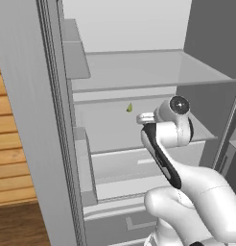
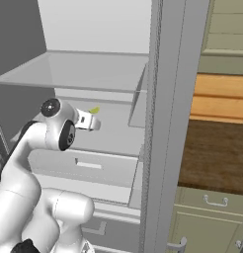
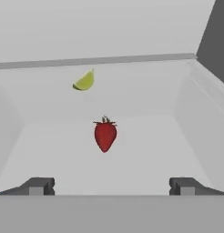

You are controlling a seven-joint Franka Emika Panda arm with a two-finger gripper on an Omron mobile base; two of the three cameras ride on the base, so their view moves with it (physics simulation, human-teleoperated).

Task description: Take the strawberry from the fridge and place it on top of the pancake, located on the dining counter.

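Note:
The fridge [image 1: 139,72] [image 2: 94,69] stands open, and my arm reaches onto its middle shelf. On that pale shelf [image 3: 150,150] lies the strawberry [image 3: 105,134], small and red with a dark green cap, pointed end toward me. My gripper [image 3: 112,186] is open just short of it, one dark fingertip [image 3: 38,185] to each side and lower in the hand view, touching nothing. Beyond the berry sits a small yellow-green fruit wedge [image 3: 84,81] [image 1: 130,107] [image 2: 95,110]. The pancake and the dining counter are out of view.
The shelf above [image 1: 153,67] hangs close over my hand. The open fridge door's edge [image 1: 48,125] [image 2: 165,123] flanks the arm. A dark wooden countertop [image 2: 215,158] over pale green drawers [image 2: 212,202] lies to the right.

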